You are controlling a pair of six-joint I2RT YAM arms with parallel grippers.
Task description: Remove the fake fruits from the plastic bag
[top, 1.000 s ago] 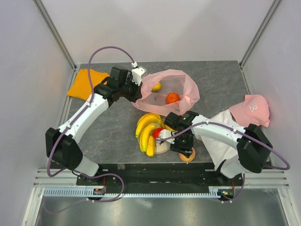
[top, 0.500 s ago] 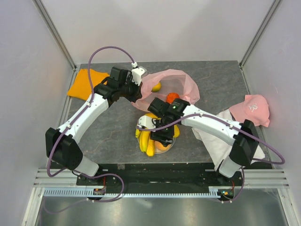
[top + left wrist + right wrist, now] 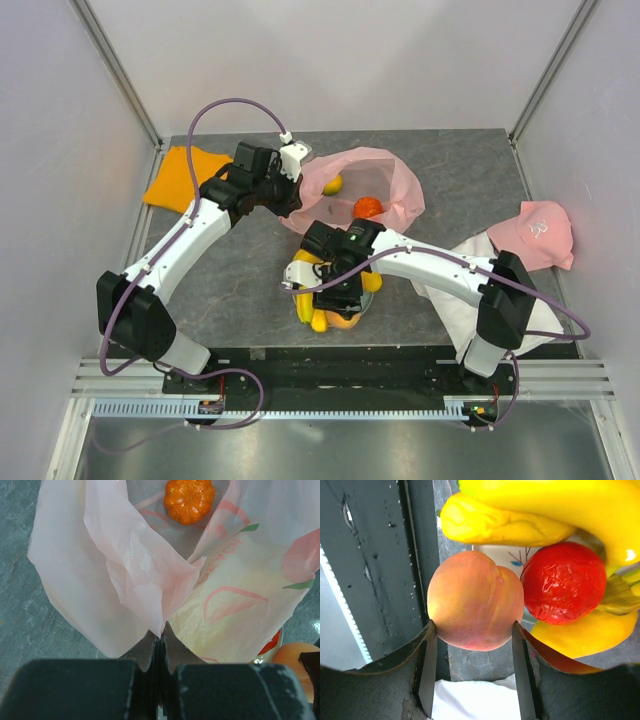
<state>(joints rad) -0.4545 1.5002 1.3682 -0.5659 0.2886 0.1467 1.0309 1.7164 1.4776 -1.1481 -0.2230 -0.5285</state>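
Observation:
The pink plastic bag (image 3: 385, 180) lies open at the back middle, with a yellow fruit (image 3: 333, 184) and an orange fruit (image 3: 367, 207) inside. My left gripper (image 3: 292, 200) is shut on the bag's edge (image 3: 150, 595), and the orange fruit (image 3: 190, 500) shows beyond it. My right gripper (image 3: 342, 303) is shut on a peach fruit (image 3: 475, 600), held above the banana pile. Beside it lie the banana bunch (image 3: 535, 505), a red fruit (image 3: 562, 582) and a yellow piece (image 3: 580, 635). The bananas also show in the top view (image 3: 303, 285).
A folded orange cloth (image 3: 180, 178) lies at the back left. A pink cap (image 3: 535, 232) and a white cloth (image 3: 447, 298) lie at the right. A small white plate (image 3: 495, 555) sits under the fruit pile. The black front rail (image 3: 380, 580) runs close by.
My right gripper has swung left from the front right with the peach, now over the banana pile. The left gripper has stayed on the bag.

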